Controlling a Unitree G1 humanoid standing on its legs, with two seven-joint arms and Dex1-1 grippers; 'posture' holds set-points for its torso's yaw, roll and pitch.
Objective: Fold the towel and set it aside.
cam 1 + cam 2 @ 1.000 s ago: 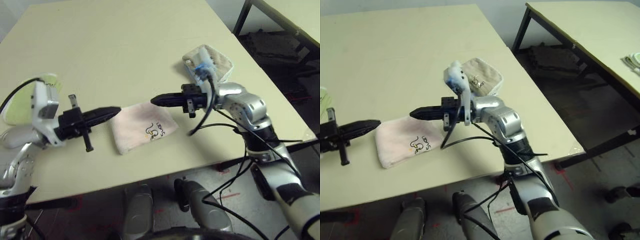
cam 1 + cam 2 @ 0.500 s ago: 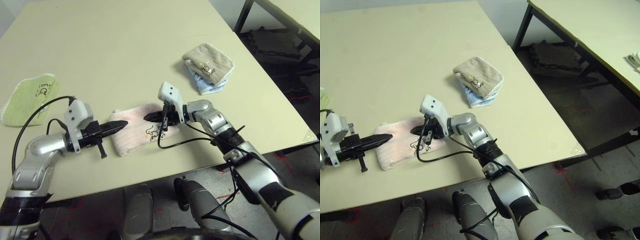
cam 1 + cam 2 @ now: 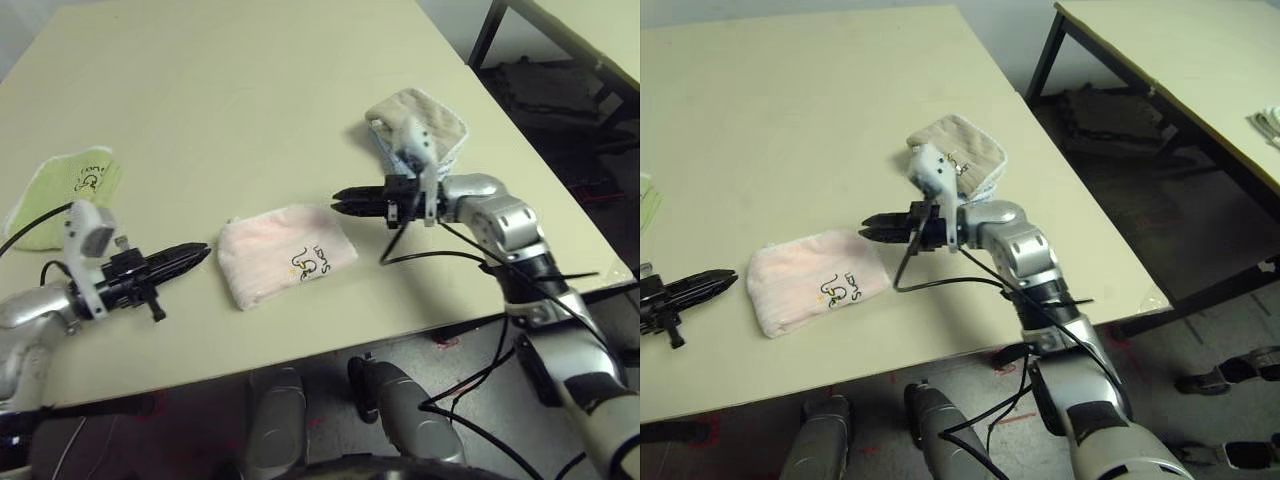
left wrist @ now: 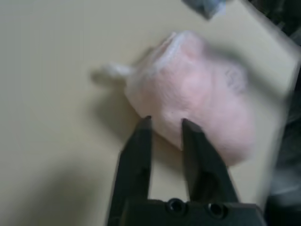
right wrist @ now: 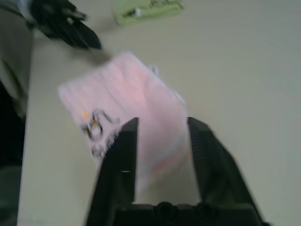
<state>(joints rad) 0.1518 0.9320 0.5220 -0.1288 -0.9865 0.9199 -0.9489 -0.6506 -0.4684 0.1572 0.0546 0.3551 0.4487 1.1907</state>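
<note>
The towel [image 3: 286, 253] is found lying flat on the table [image 3: 250, 90] near its front edge, folded into a compact pad with the dark script logo facing up and a small white tag at one corner. It is held by neither tool. The left gripper [image 3: 196, 255] is positioned just beside the towel's left side, its fingers parted and empty, as seen in the left wrist view. The right gripper [image 3: 343, 201] is held above and to the right of the towel, jaws likewise apart with nothing between them. The folding is judged complete. What remains, it is judged, is the setting aside; a tan and blue folded stack [image 3: 420, 130] and a light-green folded towel [image 3: 62, 190] are noted elsewhere on the table.
</note>
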